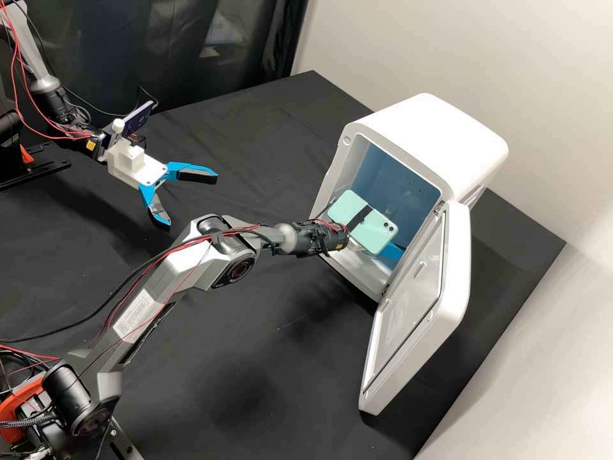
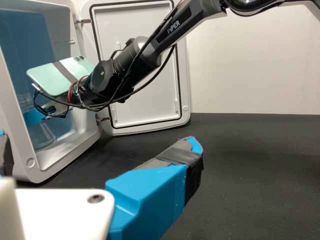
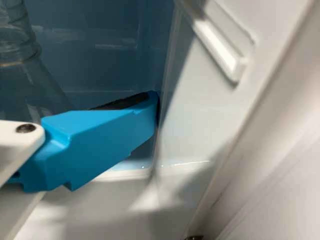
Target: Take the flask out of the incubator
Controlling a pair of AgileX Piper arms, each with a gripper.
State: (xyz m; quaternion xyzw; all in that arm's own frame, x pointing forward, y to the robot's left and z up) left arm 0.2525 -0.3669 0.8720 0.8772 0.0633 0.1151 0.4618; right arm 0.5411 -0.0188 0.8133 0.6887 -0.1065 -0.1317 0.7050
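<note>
The clear glass flask (image 3: 20, 75) stands inside the incubator (image 1: 440, 137), upright, its narrow neck above a widening body, against the blue back wall of the chamber. In the left wrist view a faint clear shape low in the chamber is probably the same flask, though it is hard to make out there.

The right gripper (image 1: 391, 252) is inside the incubator too, low in the chamber and just beside the flask. Whether it touches the glass cannot be told, and the pictures do not show whether this gripper is released or clenched. A mint-green phone (image 1: 364, 220) strapped to the right arm's wrist sits in the incubator's opening, and the dark grey arm stretches out behind it over the bench (image 1: 255, 383).

The incubator's door (image 1: 415, 306) is swung wide open, hanging from the side of the opening.

The left gripper (image 1: 186, 199) hangs above the bench well apart from the incubator, out in front of its open side. Its two blue fingers are spread wide with nothing between them.
</note>
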